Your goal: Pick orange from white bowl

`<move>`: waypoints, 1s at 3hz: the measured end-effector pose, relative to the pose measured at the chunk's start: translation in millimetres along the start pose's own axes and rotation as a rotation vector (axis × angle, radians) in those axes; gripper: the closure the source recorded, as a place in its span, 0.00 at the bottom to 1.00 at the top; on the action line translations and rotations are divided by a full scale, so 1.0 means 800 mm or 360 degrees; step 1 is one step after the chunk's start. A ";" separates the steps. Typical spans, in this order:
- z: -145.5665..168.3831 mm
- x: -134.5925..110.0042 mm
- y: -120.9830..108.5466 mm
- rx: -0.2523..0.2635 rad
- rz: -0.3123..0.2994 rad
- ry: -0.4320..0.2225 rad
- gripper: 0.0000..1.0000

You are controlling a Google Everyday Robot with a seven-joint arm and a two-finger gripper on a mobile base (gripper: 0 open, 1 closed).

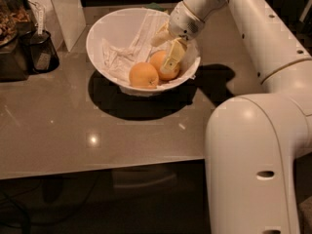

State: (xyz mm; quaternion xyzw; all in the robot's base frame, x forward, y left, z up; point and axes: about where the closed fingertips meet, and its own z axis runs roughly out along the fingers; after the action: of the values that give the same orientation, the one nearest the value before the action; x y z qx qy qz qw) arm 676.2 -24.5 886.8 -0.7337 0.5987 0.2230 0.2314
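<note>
The white bowl (109, 28) stands at the back of the grey table. Two fruits lie in it. The deeper orange one, the orange (157, 63), is on the right. A paler, yellower orange (143, 75) lies touching it on the left. My gripper (165, 49) reaches down into the bowl from the upper right, right over the orange. It is open. One cream finger (171, 57) lies across the orange's right side and the other (160, 36) sits behind it. The orange still rests in the bowl.
Crumpled white paper (127, 50) lines the bowl's left and back. A dark container (41, 50) and a dark appliance (12, 38) stand at the far left, with a white upright panel (61, 9) behind. My white arm and base (253, 145) fill the right side.
</note>
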 end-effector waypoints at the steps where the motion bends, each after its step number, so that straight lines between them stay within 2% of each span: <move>1: 0.010 0.010 0.002 -0.0034 0.0055 -0.0038 0.37; 2: 0.016 0.021 0.010 -0.0068 0.0115 -0.0056 0.37; 3: 0.019 0.027 0.015 -0.0087 0.0147 -0.0061 0.55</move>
State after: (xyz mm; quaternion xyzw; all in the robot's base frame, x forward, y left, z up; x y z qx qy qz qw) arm 667.8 -34.5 861.0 -0.7069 0.6211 0.2637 0.2122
